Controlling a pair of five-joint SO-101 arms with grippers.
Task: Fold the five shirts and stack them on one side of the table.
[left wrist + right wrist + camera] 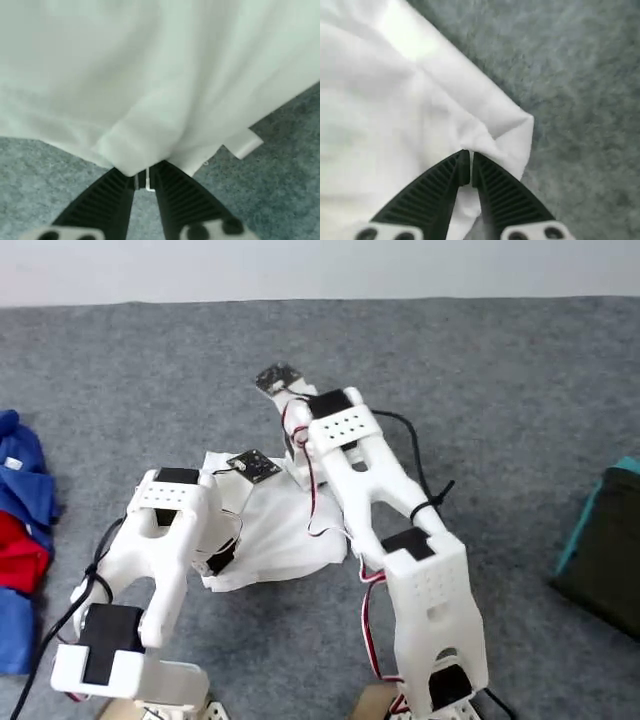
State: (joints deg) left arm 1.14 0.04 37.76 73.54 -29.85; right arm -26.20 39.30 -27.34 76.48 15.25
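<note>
A crumpled white shirt lies on the grey table between the two arms. In the left wrist view my left gripper is shut on a folded edge of the white shirt, and the cloth spreads away from the fingertips. My right gripper is shut on a fold of the same shirt, close to one of its corners. From above, the left arm stands over the shirt's near left part. The right arm stretches over its far right part.
Blue shirts and a red shirt lie bunched at the table's left edge. A dark green folded shirt with a teal edge sits at the right edge. Bare grey table stretches across the far side.
</note>
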